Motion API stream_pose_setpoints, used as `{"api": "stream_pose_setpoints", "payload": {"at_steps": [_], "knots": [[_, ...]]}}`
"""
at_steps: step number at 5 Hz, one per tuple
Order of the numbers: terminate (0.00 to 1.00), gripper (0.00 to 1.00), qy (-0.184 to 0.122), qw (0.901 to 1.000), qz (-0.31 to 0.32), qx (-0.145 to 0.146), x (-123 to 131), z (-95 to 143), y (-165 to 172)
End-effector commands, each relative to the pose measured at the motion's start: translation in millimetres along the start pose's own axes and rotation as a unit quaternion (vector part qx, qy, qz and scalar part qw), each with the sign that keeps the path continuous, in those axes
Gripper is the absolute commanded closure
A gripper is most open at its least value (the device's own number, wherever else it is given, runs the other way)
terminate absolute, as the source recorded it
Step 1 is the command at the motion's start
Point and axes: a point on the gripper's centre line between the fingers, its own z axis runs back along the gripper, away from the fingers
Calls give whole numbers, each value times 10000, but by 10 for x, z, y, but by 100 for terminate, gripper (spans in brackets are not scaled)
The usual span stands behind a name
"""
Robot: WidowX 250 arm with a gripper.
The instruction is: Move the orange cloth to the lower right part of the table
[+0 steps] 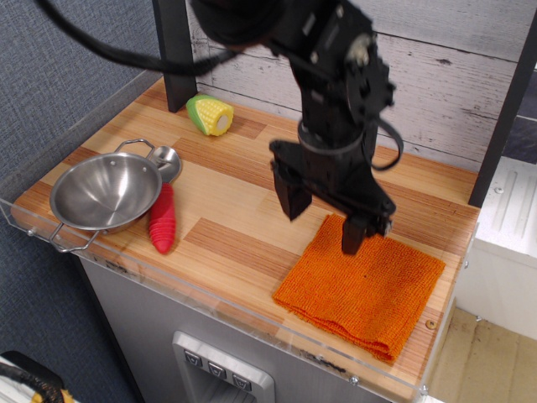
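The orange cloth (pixel 362 285) lies flat and folded on the wood-plank table (pixel 243 210), at its near right corner, close to the acrylic rim. My gripper (pixel 323 220) hangs above the cloth's far left edge, lifted clear of it. Its two black fingers (pixel 291 195) are spread apart and hold nothing.
A steel bowl (pixel 106 192) sits at the near left with a small steel scoop (pixel 165 158) behind it. A red ridged toy (pixel 163 220) lies just right of the bowl. A toy corn cob (pixel 210 115) lies at the back, beside a black post (pixel 174 50).
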Motion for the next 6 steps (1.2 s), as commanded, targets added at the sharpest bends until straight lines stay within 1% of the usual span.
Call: {"api": "stream_pose_setpoints", "payload": {"at_steps": [1,2,3,4,6], "knots": [[0,0,-1036,9942,140,233,128,695,149],[0,0,-1368,9888,292,513,139,938,244],[0,0,-1617,9806,562,959,144,1159,458],[0,0,-1626,9699,909,1567,124,1213,535],[0,0,-1626,9699,909,1567,124,1213,535]]}}
